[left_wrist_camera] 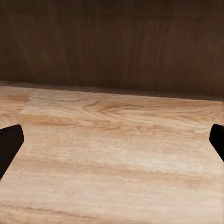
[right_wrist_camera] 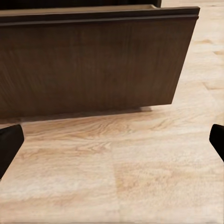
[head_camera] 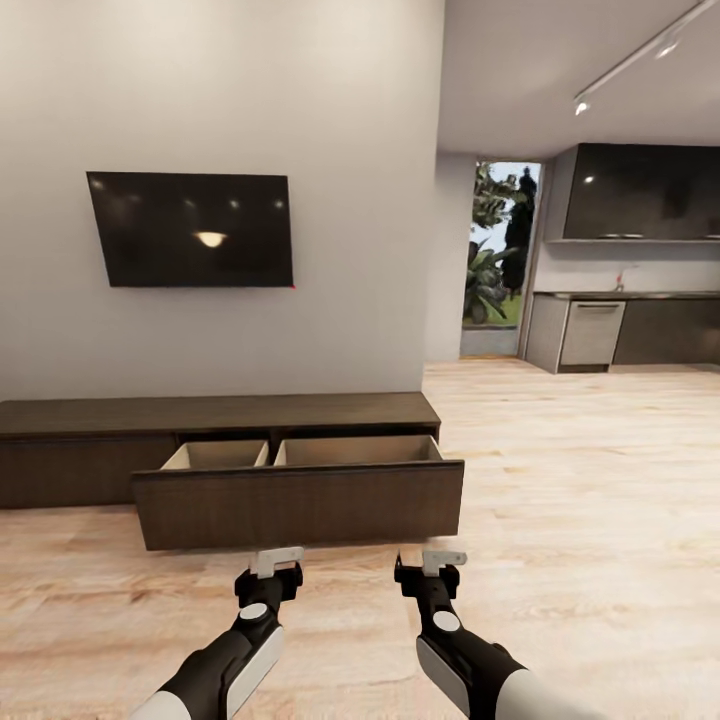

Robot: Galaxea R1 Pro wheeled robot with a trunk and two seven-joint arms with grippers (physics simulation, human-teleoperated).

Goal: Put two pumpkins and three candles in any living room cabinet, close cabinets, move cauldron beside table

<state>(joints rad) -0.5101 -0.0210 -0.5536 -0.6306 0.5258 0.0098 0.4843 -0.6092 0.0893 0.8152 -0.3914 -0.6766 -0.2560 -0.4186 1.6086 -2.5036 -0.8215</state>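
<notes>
The long, low dark-brown cabinet (head_camera: 210, 412) stands against the wall ahead. Its wide drawer front (head_camera: 300, 505) is pulled out toward me, showing a pale beige interior (head_camera: 355, 450) split in two; the drawer's floor is hidden behind the front. My left gripper (head_camera: 272, 570) and right gripper (head_camera: 432, 568) hover just in front of that drawer front, both open and holding nothing. In the right wrist view the drawer front (right_wrist_camera: 93, 65) fills the far side above the wood floor. The pumpkins, candles, cauldron and table are out of view.
A black TV (head_camera: 190, 230) hangs on the wall above the cabinet. Light wood floor (head_camera: 580, 480) stretches to the right toward a kitchen counter (head_camera: 620, 330) and a glass doorway (head_camera: 497, 260) with plants outside.
</notes>
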